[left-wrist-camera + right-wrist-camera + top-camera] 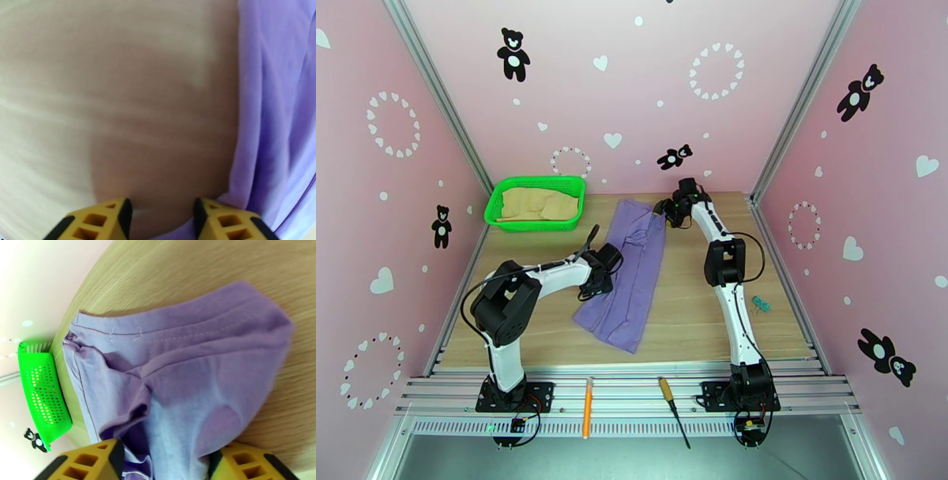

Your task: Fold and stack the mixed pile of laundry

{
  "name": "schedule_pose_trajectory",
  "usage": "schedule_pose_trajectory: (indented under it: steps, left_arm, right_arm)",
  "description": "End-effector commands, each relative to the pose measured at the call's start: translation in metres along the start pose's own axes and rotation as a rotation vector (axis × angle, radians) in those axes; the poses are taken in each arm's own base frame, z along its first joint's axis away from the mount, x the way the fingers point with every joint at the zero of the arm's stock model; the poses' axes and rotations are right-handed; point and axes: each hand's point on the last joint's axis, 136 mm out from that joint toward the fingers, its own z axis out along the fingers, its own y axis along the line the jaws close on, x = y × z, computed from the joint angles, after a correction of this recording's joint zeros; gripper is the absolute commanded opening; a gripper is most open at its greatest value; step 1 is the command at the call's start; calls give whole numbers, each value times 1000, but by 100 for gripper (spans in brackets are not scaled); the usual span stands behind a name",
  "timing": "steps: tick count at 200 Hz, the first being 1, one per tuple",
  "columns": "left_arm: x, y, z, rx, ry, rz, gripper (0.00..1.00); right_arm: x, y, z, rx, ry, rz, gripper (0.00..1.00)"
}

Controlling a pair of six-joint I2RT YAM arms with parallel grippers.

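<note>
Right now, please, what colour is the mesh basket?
The basket is bright green; top external view.

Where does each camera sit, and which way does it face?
Top external: above and behind the robot, facing down on the table; both arms show.
Left wrist: on the left arm, facing down at table and purple shirt; left gripper shows.
Right wrist: on the right arm, facing shirt and green basket; right gripper shows.
Shared: all three show the shirt.
</note>
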Motion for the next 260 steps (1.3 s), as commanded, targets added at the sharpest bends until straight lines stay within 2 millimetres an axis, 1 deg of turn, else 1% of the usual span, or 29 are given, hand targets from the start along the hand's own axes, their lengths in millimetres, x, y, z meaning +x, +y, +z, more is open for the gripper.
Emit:
schedule_pose_trajectory:
  steps: [1, 15, 26, 36, 52, 64, 72, 82, 100, 109, 112, 122, 131, 139, 155, 171, 176, 178, 181, 198, 212, 234, 260]
  left_arm:
    - [55, 64, 4, -209, 237, 10, 52]
    - [48, 72, 0, -227, 213, -3, 52]
    - [43, 76, -2, -232, 197, -13, 52]
    - [41, 81, -4, -243, 186, -16, 52]
    - [35, 93, -9, -278, 162, -15, 52]
    - [28, 103, -14, -302, 140, -25, 52]
    - [25, 107, -18, -306, 125, -28, 51]
    - [19, 110, -25, -298, 106, -37, 51]
    - [13, 113, -43, -274, 73, -33, 51]
    - [14, 111, -51, -238, 72, -27, 52]
    - [16, 109, -53, -221, 76, -24, 52]
    - [23, 104, -59, -154, 97, -11, 52]
    - [33, 98, -61, -86, 131, 1, 52]
    - [45, 92, -61, -29, 170, 11, 51]
    - [67, 83, -58, 69, 233, 18, 50]
    - [85, 79, -53, 132, 268, 0, 49]
    - [86, 78, -53, 149, 265, -10, 49]
    - [92, 81, -49, 143, 277, -14, 49]
    - [96, 82, -47, 149, 283, -21, 49]
    - [105, 74, -41, 220, 293, -57, 49]
    - [106, 67, -40, 261, 282, -82, 49]
    - [101, 61, -45, 276, 253, -93, 49]
    - [94, 63, -54, 259, 225, -87, 49]
  right_arm:
    - [-9, -8, -44, 110, -47, -98, 67]
    - [-9, 3, -67, 122, -66, -152, 70]
    - [-6, 9, -84, 133, -72, -190, 74]
    - [-2, 15, -99, 137, -73, -220, 76]
    - [14, 24, -119, 153, -54, -280, 76]
    - [36, 30, -134, 181, -23, -344, 76]
    - [56, 33, -146, 208, -1, -394, 76]
    - [88, 34, -159, 243, 24, -461, 76]
    - [158, 37, -181, 302, 52, -610, 73]
    - [197, 33, -188, 335, 73, -700, 72]
    - [209, 34, -191, 339, 77, -736, 72]
    - [249, 29, -196, 374, 101, -835, 69]
    - [282, 27, -196, 382, 128, -920, 66]
    - [306, 24, -194, 385, 146, -975, 63]
    - [337, 17, -191, 401, 159, -1039, 61]
    - [354, 12, -189, 394, 156, -1051, 61]
    - [358, 12, -189, 385, 152, -1048, 61]
    - [359, 12, -188, 382, 151, -1045, 61]
    - [361, 12, -189, 376, 150, -1042, 61]
    - [367, 14, -190, 341, 138, -1019, 61]
    - [370, 16, -191, 319, 130, -1007, 61]
    - [374, 16, -188, 298, 140, -999, 61]
    - [378, 12, -181, 302, 157, -991, 61]
